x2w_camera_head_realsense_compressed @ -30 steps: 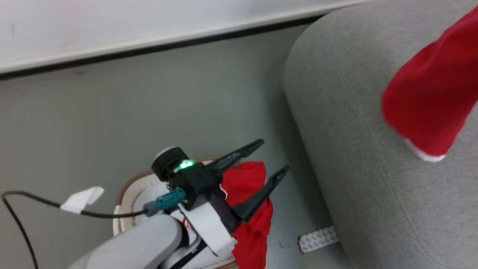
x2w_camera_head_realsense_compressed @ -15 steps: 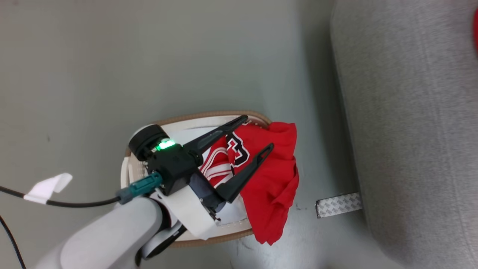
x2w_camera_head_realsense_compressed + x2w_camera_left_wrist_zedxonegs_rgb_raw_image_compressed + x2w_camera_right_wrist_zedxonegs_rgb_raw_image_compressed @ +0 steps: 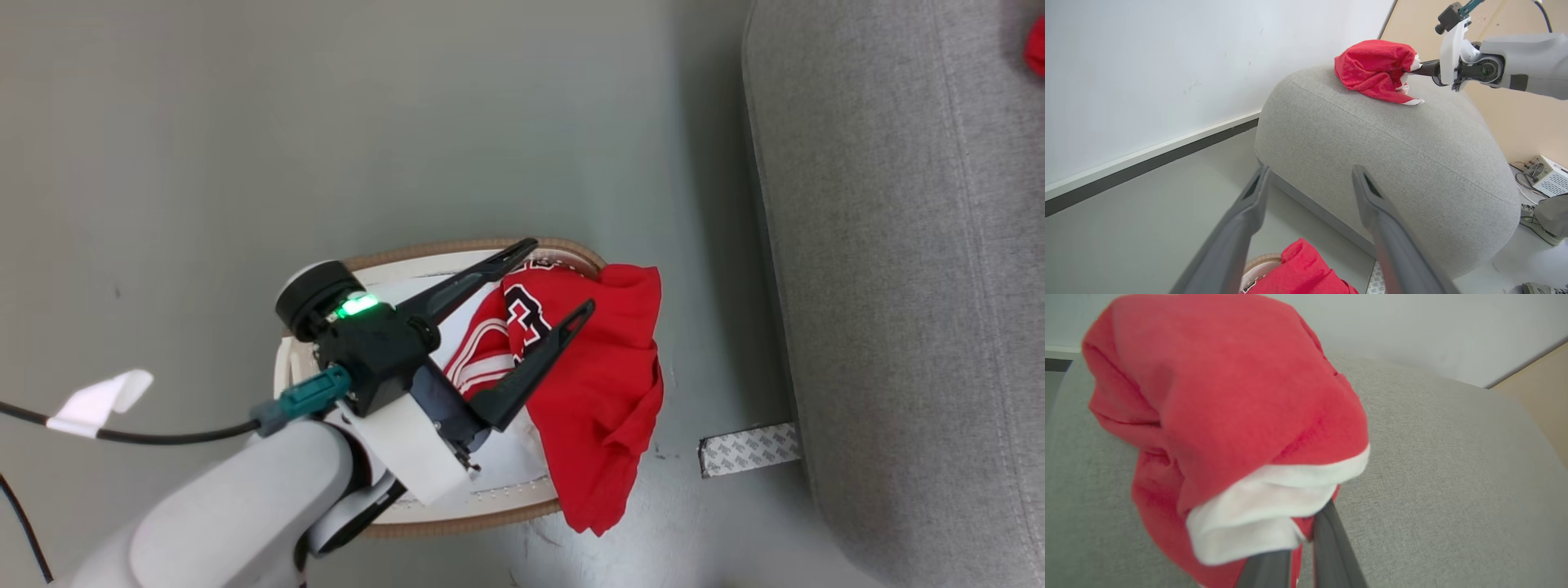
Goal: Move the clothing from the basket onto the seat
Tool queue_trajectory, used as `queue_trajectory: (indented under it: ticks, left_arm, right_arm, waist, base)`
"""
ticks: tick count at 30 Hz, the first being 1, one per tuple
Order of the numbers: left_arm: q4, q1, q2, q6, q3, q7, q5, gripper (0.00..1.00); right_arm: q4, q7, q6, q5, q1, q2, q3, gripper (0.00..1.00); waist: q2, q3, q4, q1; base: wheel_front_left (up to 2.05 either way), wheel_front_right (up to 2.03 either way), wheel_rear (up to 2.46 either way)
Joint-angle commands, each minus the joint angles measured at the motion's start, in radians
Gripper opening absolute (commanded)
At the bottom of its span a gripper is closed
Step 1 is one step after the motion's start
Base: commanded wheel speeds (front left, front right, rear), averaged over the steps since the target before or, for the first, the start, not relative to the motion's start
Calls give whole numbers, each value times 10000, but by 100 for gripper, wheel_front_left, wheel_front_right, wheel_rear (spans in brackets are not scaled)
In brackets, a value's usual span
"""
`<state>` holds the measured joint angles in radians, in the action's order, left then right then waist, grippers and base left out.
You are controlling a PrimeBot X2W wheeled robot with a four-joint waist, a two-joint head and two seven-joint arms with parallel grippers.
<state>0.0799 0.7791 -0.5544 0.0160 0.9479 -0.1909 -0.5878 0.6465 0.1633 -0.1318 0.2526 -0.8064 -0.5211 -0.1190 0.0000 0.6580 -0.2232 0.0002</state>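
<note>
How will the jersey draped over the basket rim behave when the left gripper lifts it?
Likely floppy: the jersey lies creased and hangs limp over the basket rim. It should bunch up from a pinch, as the shorts do in the right gripper. Part hangs outside, so it may drag on the rim as the open left gripper lifts.

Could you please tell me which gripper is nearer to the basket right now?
Left. The left gripper hovers open over the basket and jersey; the right gripper is away at the seat, shut on a red garment.
</note>
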Motion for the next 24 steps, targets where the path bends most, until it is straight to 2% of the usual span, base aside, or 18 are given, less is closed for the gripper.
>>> queue_trajectory:
  ticks: [1, 5, 10, 14, 15, 21, 24]
  left_arm:
    - [-62, -11, -118, -42, -27, -44, -76, 100]
    - [-324, -266, -62, -58, 21, -137, -216, 100]
    - [-730, -673, 180, -276, -73, -364, -395, 100]
    - [-955, -969, 278, -421, -198, -496, -575, 100]
    - [-1103, -1203, 326, -517, -302, -569, -721, 100]
    - [-1304, -1782, 471, -803, -733, -677, -971, 100]
    - [-1354, -2115, 493, -1062, -1130, -732, -1122, 100]
  right_arm:
    - [178, 56, 22, 253, -64, -152, 271, 100]
    - [530, 24, 23, 656, -105, -544, 949, 100]
    - [927, 858, 22, 1654, 504, -1086, 2235, 100]
    - [587, 1233, 22, 2398, 898, -1577, 3023, 100]
    - [226, 1112, 22, 2831, 1165, -1932, 3500, 100]
    - [-832, 743, 23, 3541, 1443, -2577, 4168, 100]
    - [-1533, 516, 22, 3846, 1587, -2608, 4202, 100]
  waist:
    - [0, -137, -38, -2]
    - [0, -652, -59, -2]
    - [0, -1823, 20, -2]
    - [0, -2573, 63, -2]
    - [0, -3120, 106, -2]
    - [0, -4363, 340, -2]
    - [0, -5003, 542, -2]
  base:
    - [0, 0, 0]
    - [0, 0, 0]
    - [0, 0, 0]
    - [0, 0, 0]
    - [0, 0, 0]
    - [0, 0, 0]
    - [0, 0, 0]
